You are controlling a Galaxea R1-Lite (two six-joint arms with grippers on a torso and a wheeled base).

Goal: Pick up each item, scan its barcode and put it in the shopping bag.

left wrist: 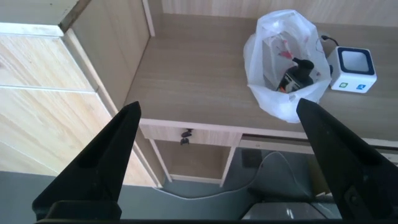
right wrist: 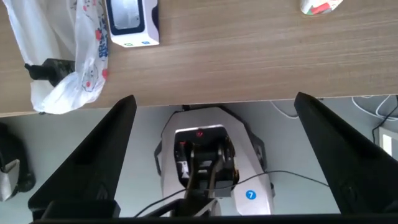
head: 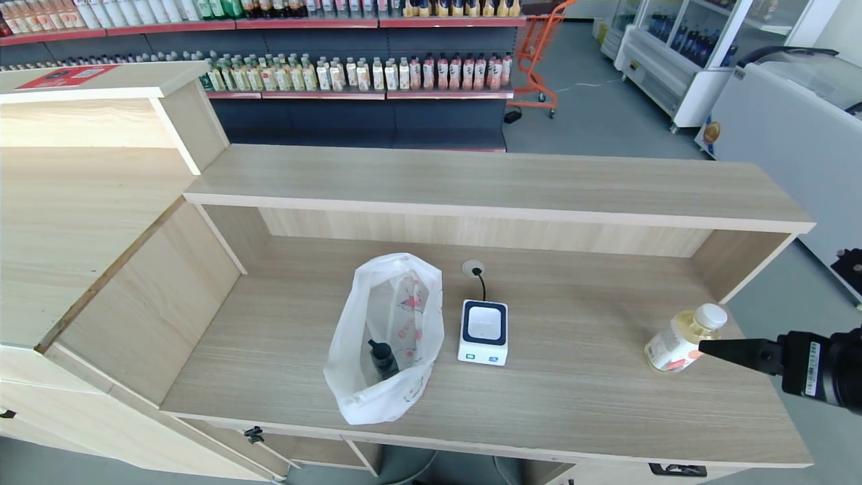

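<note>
Left claw (left wrist: 217, 104): the black fingers are spread wide with nothing between them. It hangs off the table's near edge, roughly at 7 o'clock from the bag, probably parked clear of the work.
Right claw (right wrist: 214, 102): spread wide and empty, out past the near edge at about the table's 4 o'clock. In the head view one finger tip lies just beside the bottle, but the bottle is not between the fingers. The wide spread suits closing round that bottle, which I judge to be the step in hand.
Light wooden table (head: 572, 404): carries all the task's things.
Thin white plastic shopping bag (head: 387, 337): just beside the scanner at its 9 o'clock, with its mouth gaping upward so items can drop in.
Black pump-top bottle (head: 382, 358): inside the bag, so likely done.
Clear plastic bottle of pale yellow liquid with a white cap (head: 683, 338): at 3 o'clock of the scanner, well apart from it, near the table's right end.
White square barcode scanner with a dark blue rim (head: 483, 331): its window faces up. It sits between bottle and bag, so an item passes over it on the way.
Black cable (head: 481, 283): runs from the scanner towards 12 o'clock into a round hole in the table.
</note>
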